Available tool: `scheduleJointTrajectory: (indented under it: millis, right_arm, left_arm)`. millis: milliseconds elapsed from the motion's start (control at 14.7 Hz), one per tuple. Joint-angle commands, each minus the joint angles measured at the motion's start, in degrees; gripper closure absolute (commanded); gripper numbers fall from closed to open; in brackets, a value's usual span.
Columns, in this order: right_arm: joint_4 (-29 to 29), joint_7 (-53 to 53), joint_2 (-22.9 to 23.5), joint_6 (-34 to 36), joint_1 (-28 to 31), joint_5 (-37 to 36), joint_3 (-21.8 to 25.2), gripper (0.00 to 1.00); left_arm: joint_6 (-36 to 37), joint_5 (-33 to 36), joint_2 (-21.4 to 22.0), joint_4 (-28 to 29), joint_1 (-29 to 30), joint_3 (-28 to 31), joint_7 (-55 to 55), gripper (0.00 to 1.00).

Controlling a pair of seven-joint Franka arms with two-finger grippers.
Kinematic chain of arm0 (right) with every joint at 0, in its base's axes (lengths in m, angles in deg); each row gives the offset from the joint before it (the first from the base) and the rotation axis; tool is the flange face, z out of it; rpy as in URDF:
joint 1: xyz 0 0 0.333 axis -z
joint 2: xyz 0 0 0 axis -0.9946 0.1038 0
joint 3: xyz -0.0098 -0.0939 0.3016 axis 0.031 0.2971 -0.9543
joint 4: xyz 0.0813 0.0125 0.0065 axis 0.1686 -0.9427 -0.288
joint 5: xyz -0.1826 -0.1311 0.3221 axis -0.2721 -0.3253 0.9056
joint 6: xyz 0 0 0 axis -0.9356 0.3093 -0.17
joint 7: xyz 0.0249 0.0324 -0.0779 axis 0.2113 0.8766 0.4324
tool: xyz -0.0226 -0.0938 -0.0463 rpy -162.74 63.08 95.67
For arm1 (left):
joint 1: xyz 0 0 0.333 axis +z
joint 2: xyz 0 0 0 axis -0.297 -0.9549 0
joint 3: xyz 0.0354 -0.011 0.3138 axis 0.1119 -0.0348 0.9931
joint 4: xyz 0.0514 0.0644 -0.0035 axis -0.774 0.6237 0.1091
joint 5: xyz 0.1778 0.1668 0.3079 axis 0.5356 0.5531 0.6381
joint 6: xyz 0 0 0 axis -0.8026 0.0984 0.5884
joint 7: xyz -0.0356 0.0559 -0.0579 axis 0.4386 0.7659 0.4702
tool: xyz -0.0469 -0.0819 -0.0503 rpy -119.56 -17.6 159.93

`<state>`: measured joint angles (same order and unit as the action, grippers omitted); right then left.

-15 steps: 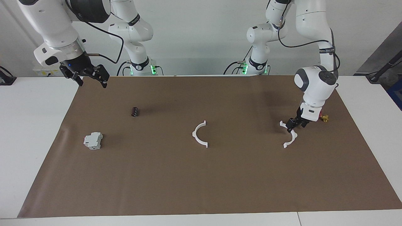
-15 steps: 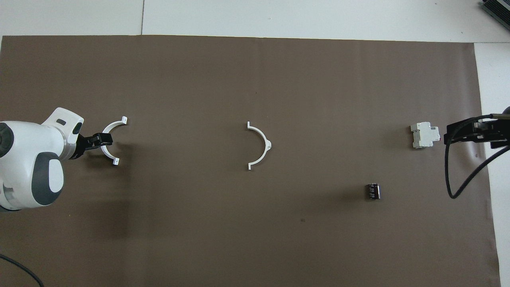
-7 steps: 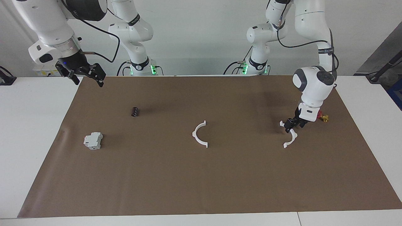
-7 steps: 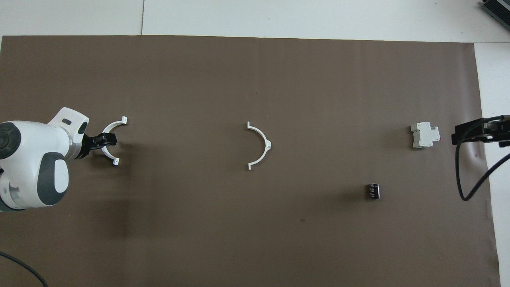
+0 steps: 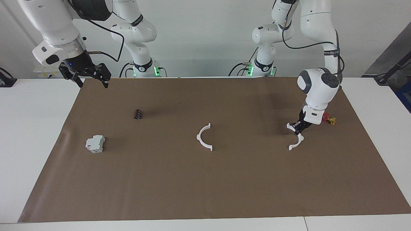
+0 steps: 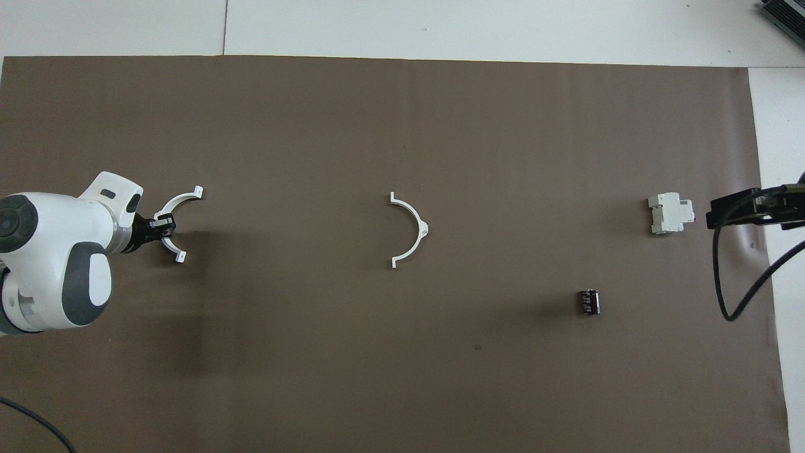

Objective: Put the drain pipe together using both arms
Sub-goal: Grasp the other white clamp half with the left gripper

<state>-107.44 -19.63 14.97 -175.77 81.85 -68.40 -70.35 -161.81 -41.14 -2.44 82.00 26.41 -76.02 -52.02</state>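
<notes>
Scanning the facing view from the right arm's end across to the left arm's.

Right gripper (image 5: 91, 81) hangs up in the air over the middle of the mat (image 5: 205, 179) edge at its end of the table (image 5: 29, 134), fingers spread, holding nothing. Right arm waits.

Grey block (image 5: 95, 143) sits on the mat near that end's mat edge. Black cylinder (image 5: 137, 114) lies nearer to the robots than the block, well apart from it. Open mat all round both.

Mid-mat: one half-ring (image 5: 203, 137) lies flat and alone, nothing touching it, its open side toward the left arm's end. Wide bare mat all round it, most of it toward the table edge farther from the robots.

Left arm's end: second half-ring (image 5: 296, 137) on the mat, open side toward the first half. Left gripper (image 5: 299, 128) is down on it, fingers closed on the arc's band near its middle; end tabs stick out either side of the grip. Can't tell if it's off the mat. The two halves are well apart, clear mat between them.

Red-and-yellow valve (image 5: 329, 120) sits just beside the left gripper, toward the mat edge at that end, partly hidden by the wrist.

No containers on the table.
</notes>
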Motion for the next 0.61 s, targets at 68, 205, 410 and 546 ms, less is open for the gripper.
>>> scheduleJointTrajectory:
  millis: [68, 205, 410, 546]
  right_arm:
    - [0.8, 1.3, -0.1, 0.6, 0.2, -0.5, -0.2, 0.00]
    - [0.5, 1.5, -0.1, 0.6, 0.1, -0.5, -0.2, 0.00]
    - [0.3, 1.3, -0.4, 0.5, 0.1, -0.7, -0.2, 0.00]
    - [0.3, 1.3, -0.4, 0.5, 0.1, -0.6, -0.3, 0.00]
  left_arm:
    - [-0.6, -0.5, 0.5, -0.8, -5.0, 0.6, 10.4, 1.00]
    - [1.8, -0.5, 0.5, -3.8, -8.7, 0.5, 19.1, 1.00]
    - [5.4, -0.5, -0.5, -8.0, -15.1, 0.6, 29.3, 1.00]
    - [5.7, -0.5, -0.5, -8.0, -19.9, 0.7, 33.8, 1.00]
